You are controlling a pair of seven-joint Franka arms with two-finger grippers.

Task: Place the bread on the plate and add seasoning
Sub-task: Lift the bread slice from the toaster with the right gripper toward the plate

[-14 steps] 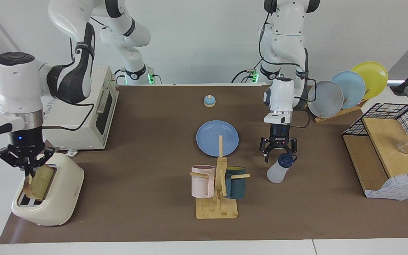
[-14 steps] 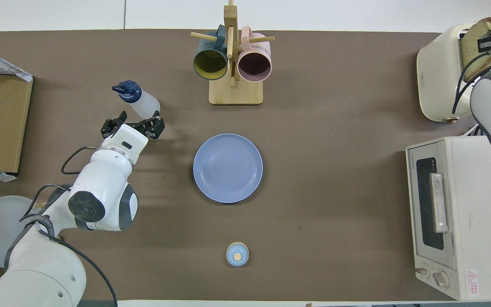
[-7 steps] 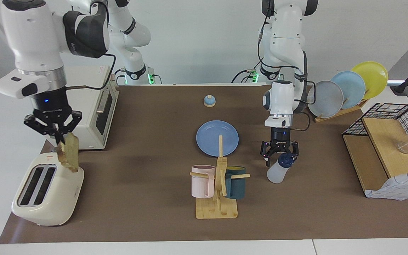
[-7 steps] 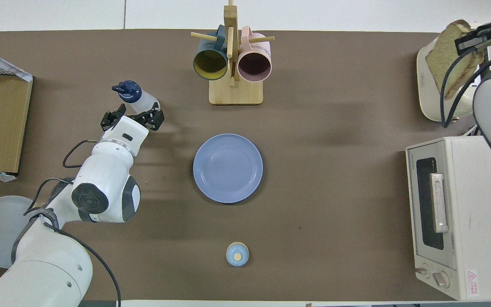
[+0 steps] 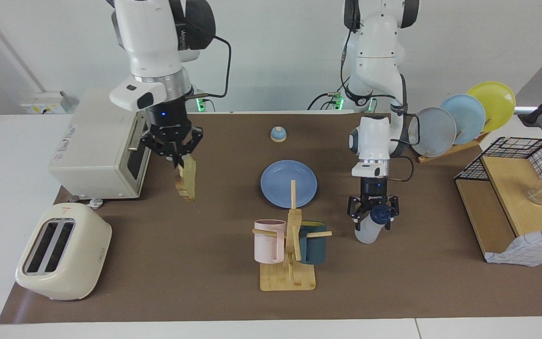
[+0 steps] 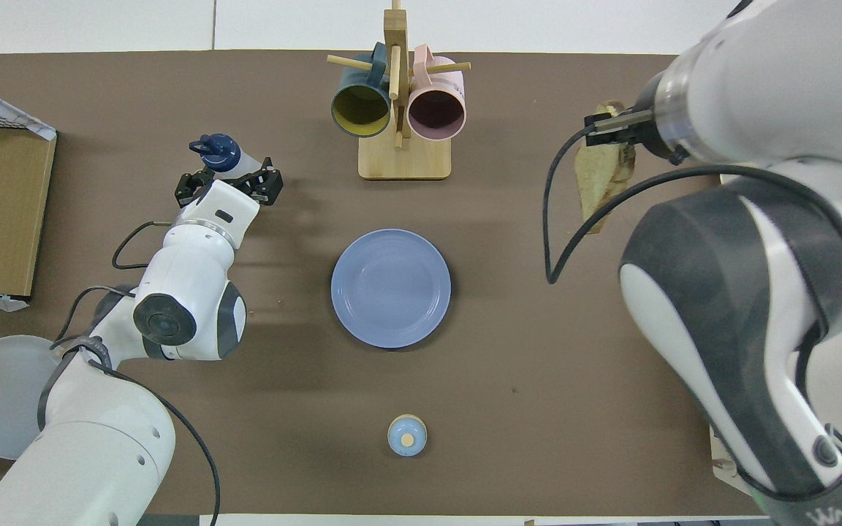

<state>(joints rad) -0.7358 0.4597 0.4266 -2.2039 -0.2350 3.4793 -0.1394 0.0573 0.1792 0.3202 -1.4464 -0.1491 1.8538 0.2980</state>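
My right gripper (image 5: 178, 159) is shut on the top edge of the bread (image 5: 187, 181), a tan slice with a brown crust that hangs edge-down in the air over the brown mat in front of the toaster oven. The slice also shows in the overhead view (image 6: 602, 179). The round blue plate (image 5: 278, 181) lies flat and bare at the table's middle (image 6: 390, 288). The seasoning bottle (image 5: 366, 231), translucent white with a navy cap, stands beside the plate toward the left arm's end. My left gripper (image 5: 374, 215) is open, with its fingers on either side of the bottle's body.
A wooden mug rack (image 5: 289, 275) with a pink and a dark mug stands farther from the robots than the plate. A cream toaster (image 5: 64, 252) and a toaster oven (image 5: 97, 146) stand at the right arm's end. A blue-topped bell (image 5: 278, 134), upright plates (image 5: 459, 117) and a wire basket (image 5: 511, 197) are also there.
My right gripper has lifted the bread out of the toaster and carried it toward the plate, past the toaster oven. My left gripper has moved in around the bottle's body.
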